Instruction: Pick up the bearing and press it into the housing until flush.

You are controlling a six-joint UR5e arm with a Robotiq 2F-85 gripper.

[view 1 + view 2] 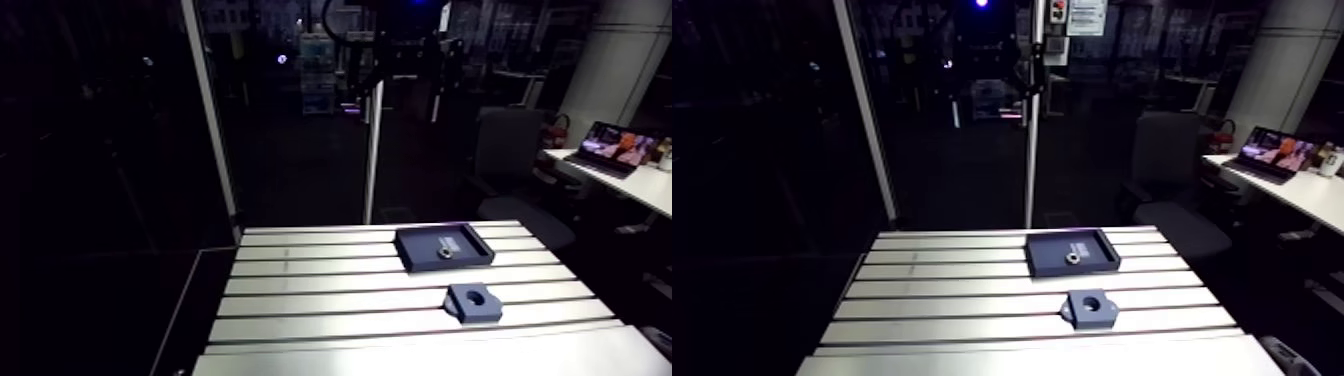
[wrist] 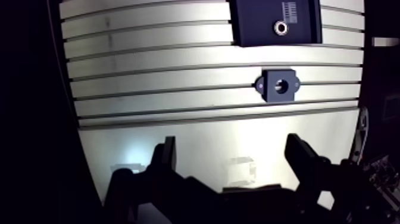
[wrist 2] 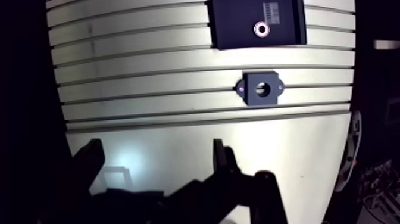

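Within the wrist view alone, claw (image 2: 231, 142) spread wide.

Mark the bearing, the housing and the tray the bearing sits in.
bearing (image 2: 280, 27), wrist view, centre of the ring.
housing (image 2: 269, 88), wrist view, top face beside the bore.
tray (image 2: 253, 24), wrist view, bare floor beside the bearing.

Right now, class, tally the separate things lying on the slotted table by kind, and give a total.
Tray: 1
Bearing, lying in the tray: 1
Housing, on the bare table: 1
Total: 3
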